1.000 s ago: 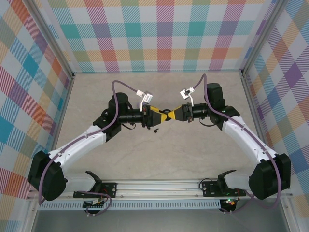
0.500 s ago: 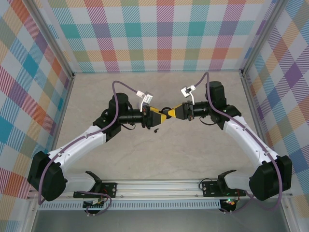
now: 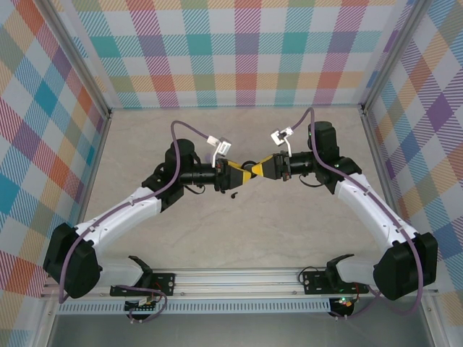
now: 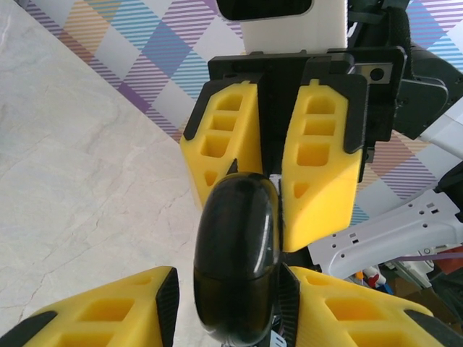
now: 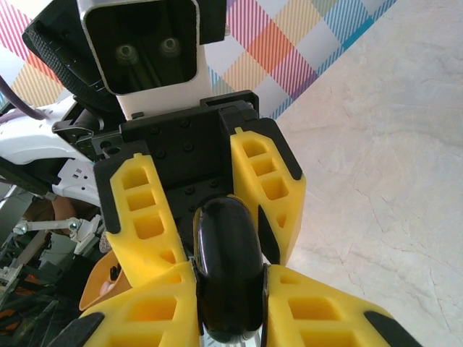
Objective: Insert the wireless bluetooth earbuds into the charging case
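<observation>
A glossy black charging case (image 4: 237, 253) hangs above the table's middle, lid closed with its seam showing. My left gripper (image 4: 235, 285) is part open around it, black pads on both sides. My right gripper (image 5: 228, 289) is shut on the same case (image 5: 228, 267) from the opposite side. Seen from above, the left gripper (image 3: 244, 174) and right gripper (image 3: 255, 170) meet tip to tip. One tiny black earbud (image 3: 234, 194) lies on the table just in front of them. The lavender earbuds are out of view.
The pale marble table (image 3: 239, 238) is walled by plaid panels (image 3: 239, 50) at the back and both sides. An aluminium rail (image 3: 239, 277) carrying the arm bases runs along the near edge.
My left gripper has edged slightly right and turned a little; the right gripper has shifted slightly up. Only the right one keeps its hold on the case.
</observation>
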Robot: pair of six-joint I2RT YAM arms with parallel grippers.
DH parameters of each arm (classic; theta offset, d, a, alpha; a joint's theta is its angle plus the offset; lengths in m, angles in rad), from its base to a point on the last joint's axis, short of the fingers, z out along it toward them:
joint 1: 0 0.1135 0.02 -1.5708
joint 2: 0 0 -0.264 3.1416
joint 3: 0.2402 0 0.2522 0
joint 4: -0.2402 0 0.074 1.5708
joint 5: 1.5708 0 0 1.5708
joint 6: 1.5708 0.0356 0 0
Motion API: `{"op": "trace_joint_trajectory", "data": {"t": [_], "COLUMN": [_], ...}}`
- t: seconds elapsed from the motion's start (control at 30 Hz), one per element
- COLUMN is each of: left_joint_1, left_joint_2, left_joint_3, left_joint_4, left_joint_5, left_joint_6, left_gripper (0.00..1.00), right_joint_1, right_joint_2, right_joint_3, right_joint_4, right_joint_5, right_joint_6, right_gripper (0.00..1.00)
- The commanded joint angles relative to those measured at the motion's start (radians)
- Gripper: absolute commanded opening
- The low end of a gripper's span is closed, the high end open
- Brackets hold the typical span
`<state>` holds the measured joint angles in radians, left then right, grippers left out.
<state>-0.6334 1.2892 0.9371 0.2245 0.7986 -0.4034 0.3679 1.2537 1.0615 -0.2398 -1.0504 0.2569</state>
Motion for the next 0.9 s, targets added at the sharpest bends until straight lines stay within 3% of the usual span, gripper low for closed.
{"op": "trace_joint_trajectory", "data": {"t": [0.0,0.47,0.77,0.87], "left_joint_1": [-0.011,-0.014,-0.015,-0.015], "left_joint_2": [0.012,0.01,0.013,0.007], "left_joint_3": [0.011,0.022,0.025,0.028], "left_joint_4": [0.041,0.039,0.031,0.0], "left_joint_5": [0.024,0.023,0.019,-0.004], "left_joint_6": [-0.008,-0.009,-0.003,0.026], "left_gripper": [0.4,0.39,0.13,0.11], "right_joint_1": [0.006,0.019,0.028,0.03], "right_joint_2": [-0.02,-0.016,-0.013,-0.027], "right_joint_3": [0.022,0.024,0.035,0.034], "right_joint_4": [0.02,-0.035,-0.088,-0.087], "right_joint_5": [-0.038,-0.059,-0.035,0.012], "right_joint_6": [-0.01,-0.063,-0.089,-0.072], "right_gripper": [0.23,0.24,0.29,0.32]}}
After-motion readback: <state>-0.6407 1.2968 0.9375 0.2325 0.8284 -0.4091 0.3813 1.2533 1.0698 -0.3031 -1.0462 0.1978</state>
